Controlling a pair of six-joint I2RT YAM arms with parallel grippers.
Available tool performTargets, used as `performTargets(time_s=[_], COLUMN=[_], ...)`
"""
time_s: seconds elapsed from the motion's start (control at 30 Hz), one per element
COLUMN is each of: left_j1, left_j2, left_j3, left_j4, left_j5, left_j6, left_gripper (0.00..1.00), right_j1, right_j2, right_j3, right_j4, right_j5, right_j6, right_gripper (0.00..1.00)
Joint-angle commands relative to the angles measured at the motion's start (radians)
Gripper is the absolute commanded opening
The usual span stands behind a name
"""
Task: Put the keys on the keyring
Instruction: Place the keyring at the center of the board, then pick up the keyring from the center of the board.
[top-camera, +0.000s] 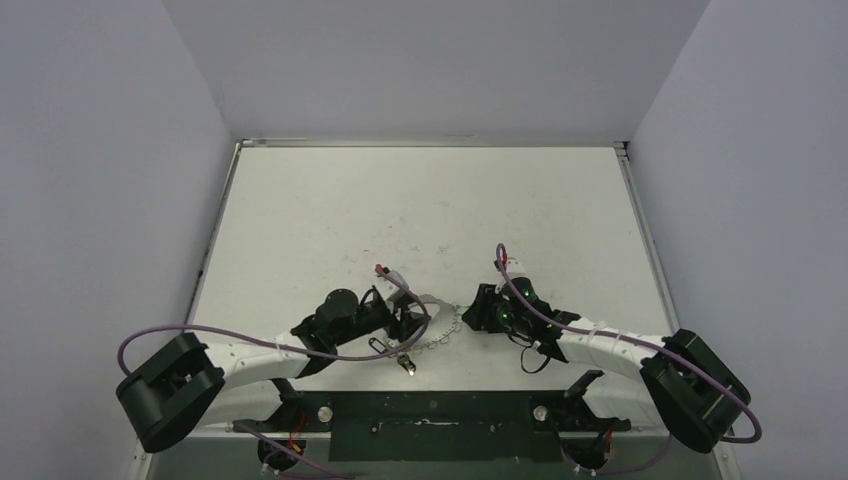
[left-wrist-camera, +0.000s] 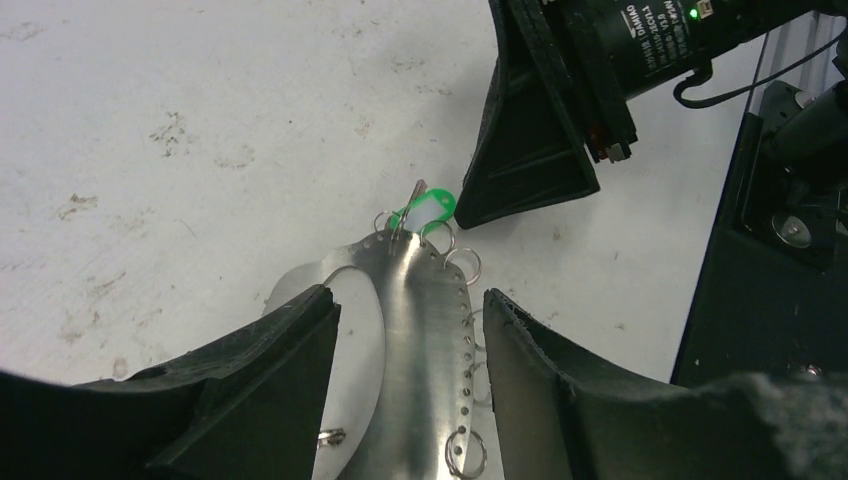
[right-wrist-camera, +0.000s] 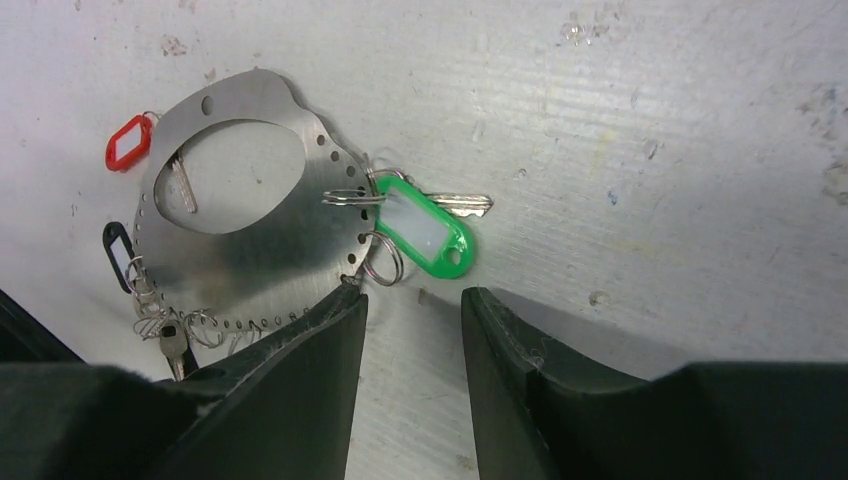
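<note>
Keyring (right-wrist-camera: 260, 262) with green-tagged key (right-wrist-camera: 425, 235) at rim, red tag (right-wrist-camera: 128, 142) opposite, left end effector (left-wrist-camera: 408, 300) open astride, right end effector (right-wrist-camera: 412, 295) open

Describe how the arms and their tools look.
The left arm and right arm have white links, black joints and a purple cable. The left tool and right tool each have two black wedge-shaped fingers. Green lights glow on the right wrist.

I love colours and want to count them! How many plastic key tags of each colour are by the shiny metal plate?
Red rounded plastic key tag: 1
Green rounded plastic key tag: 1
Black rounded plastic key tag: 1
Total: 3
</note>
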Motion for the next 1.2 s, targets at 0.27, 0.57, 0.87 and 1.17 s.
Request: performTargets(time_s=[0.27,0.57,0.87,1.17], left_j1=[-0.007,-0.007,-0.004,0.238], left_j2=[-0.406,-0.531,-0.395,-0.208], left_j3=[-0.057,-0.039,0.098,0.221], left_j4=[-0.527,-0.772,-0.992,-1.084], left_j5=[-0.098,-0.178,-0.258,-0.039], left_j6=[-0.144,-0.309,-0.430,-0.434], left_gripper=[0.53,0.52,0.53,0.60], right_j1=[0.008,0.316,0.629,0.736], right_j2=[0.045,-0.044,0.167,0.402], right_j3=[0.005,0.152,0.361,0.503], right_j4=[0.108,-0.233,-0.355,-0.333], right_j5=[-0.131,0.270,0.616,0.684], right_j6=[0.070,0.021,-0.070,-0.119], right_gripper=[0.47,0.48,0.48,0.53])
